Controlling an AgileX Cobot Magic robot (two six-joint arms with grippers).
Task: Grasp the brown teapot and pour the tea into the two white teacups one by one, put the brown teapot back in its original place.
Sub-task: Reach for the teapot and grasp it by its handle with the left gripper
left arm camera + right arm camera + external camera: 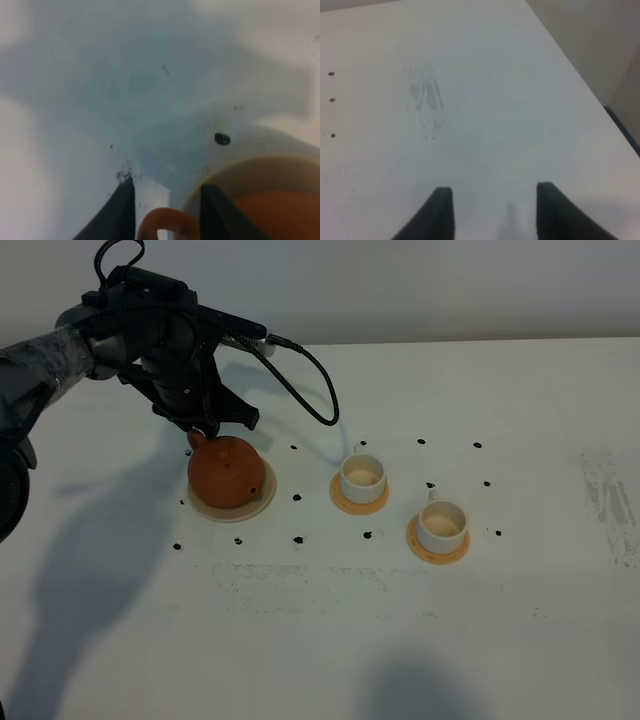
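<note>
Teapot rests on its beige disc, beside the nearer cup. My left gripper straddles the handle, jaws parted, not yet clamped. I judge they should close squarely on it before lifting. My right gripper hangs with jaws apart.

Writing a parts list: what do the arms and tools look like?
The left arm is black, partly wrapped in greyish plastic, with a black cable looping off it. The left tool and right tool have dark, tapered fingers.
</note>
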